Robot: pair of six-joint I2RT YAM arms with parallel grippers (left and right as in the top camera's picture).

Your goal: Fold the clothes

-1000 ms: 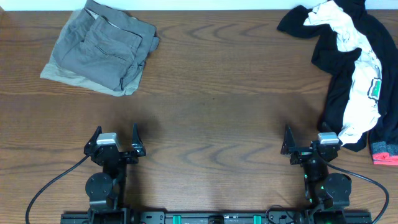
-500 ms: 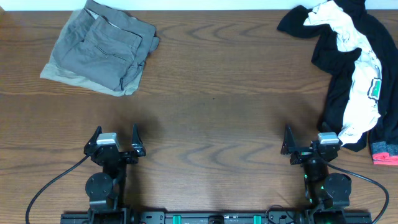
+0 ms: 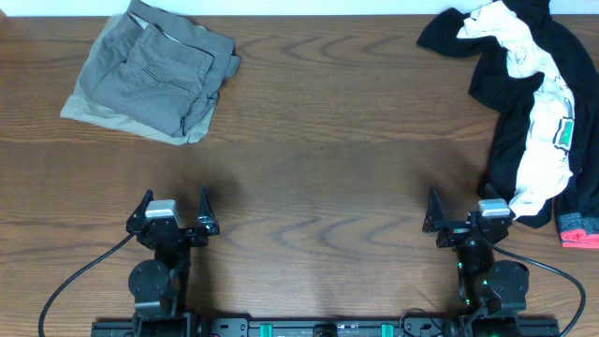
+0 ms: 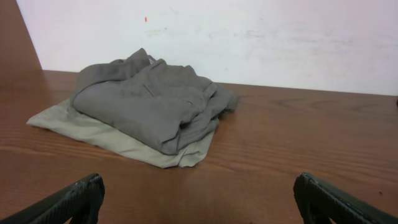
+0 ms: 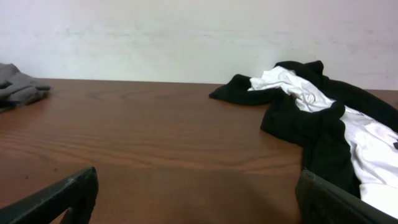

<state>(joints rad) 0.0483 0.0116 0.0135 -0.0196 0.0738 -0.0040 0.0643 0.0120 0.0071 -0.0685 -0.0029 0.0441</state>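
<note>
Folded grey shorts [image 3: 164, 67] lie on folded beige khaki shorts [image 3: 89, 110] at the far left of the table; both show in the left wrist view, the grey shorts [image 4: 149, 102] on top of the khaki shorts [image 4: 112, 138]. A loose heap of black garments [image 3: 510, 103] with a white shirt [image 3: 543, 122] lies at the far right, also in the right wrist view [image 5: 311, 118]. A black piece with a pink cuff [image 3: 580, 234] lies at the right edge. My left gripper [image 3: 174, 217] and right gripper [image 3: 465, 217] are open and empty near the front edge.
The brown wooden table [image 3: 318, 150] runs between the two piles. A white wall [image 4: 249, 37] stands behind the far edge. Black cables [image 3: 75, 281] trail from both grippers at the front.
</note>
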